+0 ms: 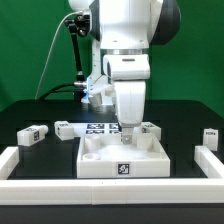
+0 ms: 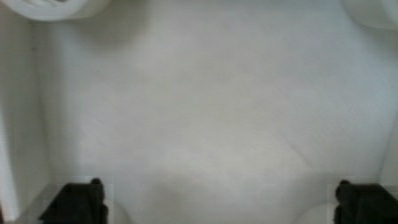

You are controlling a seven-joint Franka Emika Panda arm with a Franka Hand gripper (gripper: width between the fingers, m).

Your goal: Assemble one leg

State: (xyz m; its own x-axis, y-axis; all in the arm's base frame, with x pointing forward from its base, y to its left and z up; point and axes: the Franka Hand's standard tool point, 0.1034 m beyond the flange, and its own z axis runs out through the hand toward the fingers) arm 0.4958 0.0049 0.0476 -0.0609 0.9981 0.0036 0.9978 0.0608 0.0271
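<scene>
The large white rimmed panel (image 1: 118, 157) lies flat at the table's middle with a marker on its front edge. My gripper (image 1: 129, 133) hangs low over the panel's far part. In the wrist view the gripper (image 2: 222, 203) is open: the two dark fingertips (image 2: 79, 203) stand wide apart with only the panel's white surface (image 2: 214, 100) between them. Small white legs with markers lie on the table: one at the exterior view's left (image 1: 32, 133), one next to it (image 1: 65, 128), one just behind the panel (image 1: 151, 128), one at the right (image 1: 210, 135).
The marker board (image 1: 98, 127) lies behind the panel, beside the gripper. A white bar frame (image 1: 100, 192) runs along the front and up both sides of the table. A black camera stand (image 1: 77, 60) rises at the back.
</scene>
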